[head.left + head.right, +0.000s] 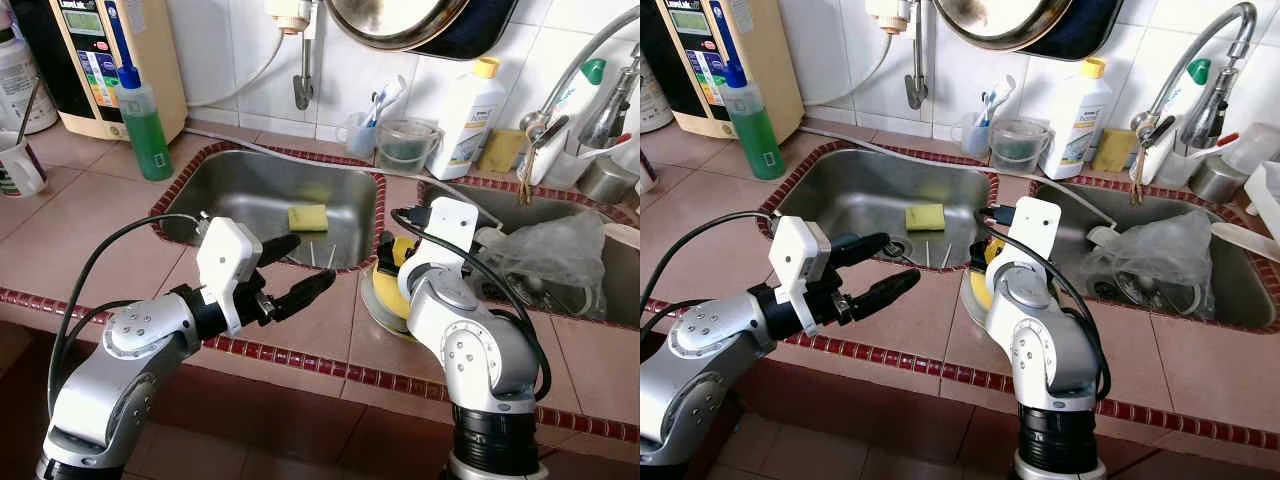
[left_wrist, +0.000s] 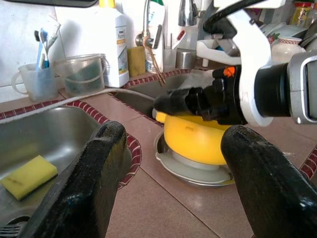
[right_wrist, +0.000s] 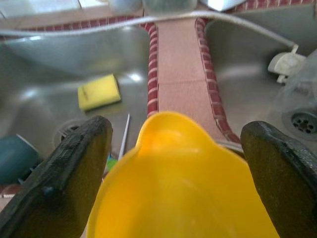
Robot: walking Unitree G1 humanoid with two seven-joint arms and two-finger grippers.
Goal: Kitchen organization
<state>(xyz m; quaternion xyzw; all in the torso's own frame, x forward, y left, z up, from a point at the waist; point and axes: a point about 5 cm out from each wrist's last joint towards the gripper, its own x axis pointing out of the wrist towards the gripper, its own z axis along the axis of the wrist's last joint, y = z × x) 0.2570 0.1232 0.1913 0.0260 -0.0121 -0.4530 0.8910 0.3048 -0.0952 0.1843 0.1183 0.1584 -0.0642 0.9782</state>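
Tiled counter [image 1: 90,215] holds two steel sinks [image 1: 240,190] (right one partly hidden by a crumpled plastic bag [image 1: 555,250]). Left gripper [image 1: 296,272] hovers spread, empty. Right gripper [image 3: 173,173] is wide apart around a smooth yellow bowl [image 2: 195,139] on one round plate [image 2: 190,171]. One sponge [image 1: 308,217] lies in the left sink.

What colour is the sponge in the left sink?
Yellow sponge, clearest in the left eye view.

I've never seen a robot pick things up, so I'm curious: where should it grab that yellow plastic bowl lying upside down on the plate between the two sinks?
Probably across its rounded sides, coming from above. The yellow plastic bowl sits upside down on a round plate, rim hidden, and the open right pincer already straddles it.
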